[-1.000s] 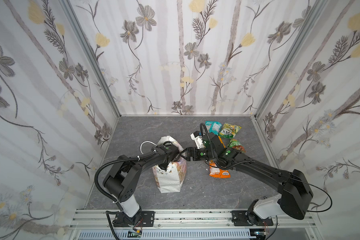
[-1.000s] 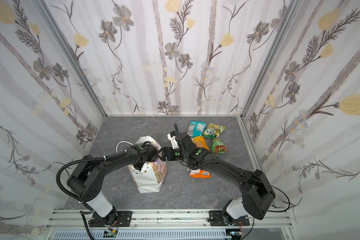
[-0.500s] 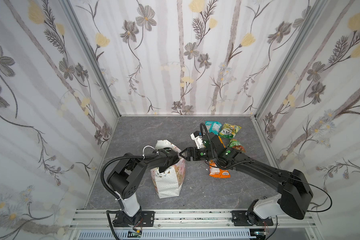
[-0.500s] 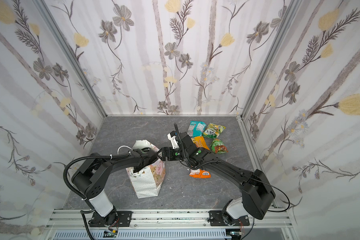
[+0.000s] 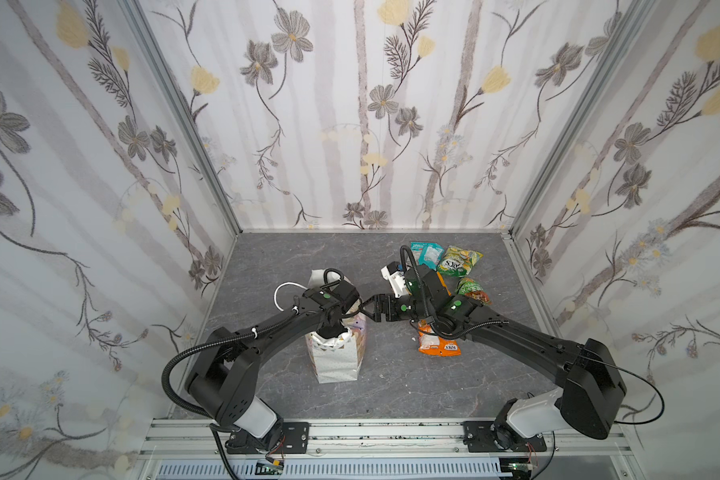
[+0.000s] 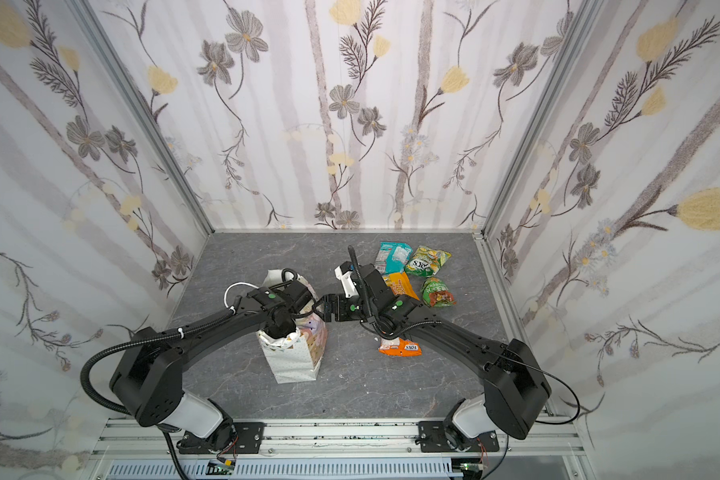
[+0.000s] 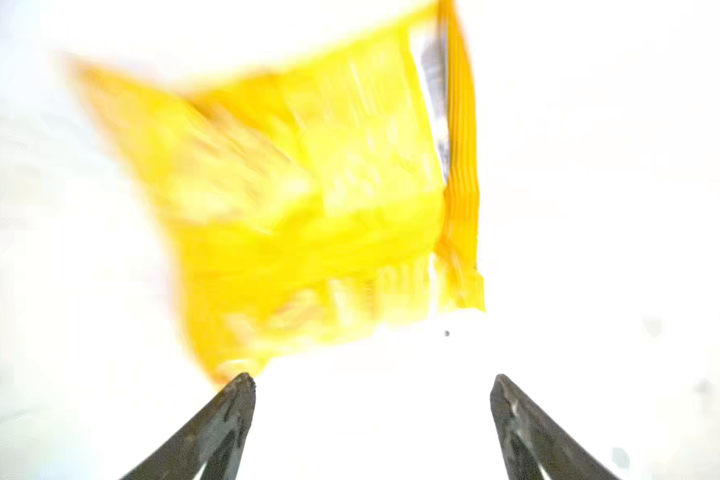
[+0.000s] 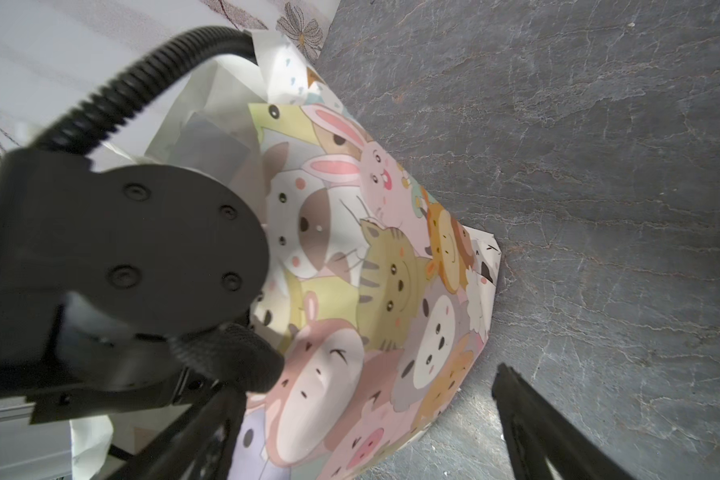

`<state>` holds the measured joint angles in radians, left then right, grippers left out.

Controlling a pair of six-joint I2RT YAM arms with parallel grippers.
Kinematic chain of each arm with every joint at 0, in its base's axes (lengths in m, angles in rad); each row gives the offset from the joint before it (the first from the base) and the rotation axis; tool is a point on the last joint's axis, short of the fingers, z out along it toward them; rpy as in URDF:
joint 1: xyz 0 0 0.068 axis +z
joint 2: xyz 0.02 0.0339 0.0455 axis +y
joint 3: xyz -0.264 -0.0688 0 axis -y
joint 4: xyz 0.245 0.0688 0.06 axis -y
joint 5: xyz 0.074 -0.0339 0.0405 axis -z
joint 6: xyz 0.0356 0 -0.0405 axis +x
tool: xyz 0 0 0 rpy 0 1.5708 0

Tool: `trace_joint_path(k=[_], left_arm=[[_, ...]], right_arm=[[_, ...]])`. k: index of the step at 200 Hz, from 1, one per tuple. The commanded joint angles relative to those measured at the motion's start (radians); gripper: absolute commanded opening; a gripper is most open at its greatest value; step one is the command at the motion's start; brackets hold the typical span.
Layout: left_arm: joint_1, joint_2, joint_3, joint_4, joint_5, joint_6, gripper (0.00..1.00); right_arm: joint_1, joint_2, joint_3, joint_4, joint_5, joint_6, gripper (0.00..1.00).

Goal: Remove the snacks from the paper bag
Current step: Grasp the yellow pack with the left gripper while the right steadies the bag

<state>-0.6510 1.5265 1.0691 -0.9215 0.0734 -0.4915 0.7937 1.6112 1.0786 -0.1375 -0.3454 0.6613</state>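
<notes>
Within paper bag [image 5: 336, 362] rim, left pincer [image 7: 373, 379] wide

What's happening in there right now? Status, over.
Left end effector open inside paper bag, yellow packet ahead, ungripped. Right end effector open beside bag, empty. Five snacks out on table. Nothing blocking.

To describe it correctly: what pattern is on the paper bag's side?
Pastel cartoon animal faces on the paper bag, clearest in the right wrist view.
</notes>
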Motion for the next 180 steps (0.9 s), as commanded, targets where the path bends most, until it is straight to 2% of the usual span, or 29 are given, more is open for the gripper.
trace_joint_path(k=[1,40,81,110,161,180], left_arm=[[0.003,-0.015,0.010,0.007,-0.173,0.034,0.91],[0.021,0.013,-0.011,0.153,-0.316,0.035,0.94],[0.041,0.079,-0.082,0.337,-0.393,0.069,0.95],[0.048,0.153,-0.104,0.399,-0.367,0.082,0.95],[0.049,0.254,-0.172,0.477,-0.260,0.052,0.93],[0.049,0.284,-0.196,0.507,-0.224,0.035,0.87]], right_arm=[[-0.001,-0.008,-0.003,0.017,0.000,-0.003,0.92],[-0.001,-0.007,-0.009,0.017,-0.001,-0.002,0.92],[0.001,-0.045,-0.026,0.024,0.000,0.006,0.93],[0.001,-0.051,-0.028,0.016,-0.001,0.006,0.93],[0.001,-0.049,-0.030,0.023,-0.004,0.011,0.93],[0.001,-0.044,-0.029,0.023,-0.006,0.011,0.93]])
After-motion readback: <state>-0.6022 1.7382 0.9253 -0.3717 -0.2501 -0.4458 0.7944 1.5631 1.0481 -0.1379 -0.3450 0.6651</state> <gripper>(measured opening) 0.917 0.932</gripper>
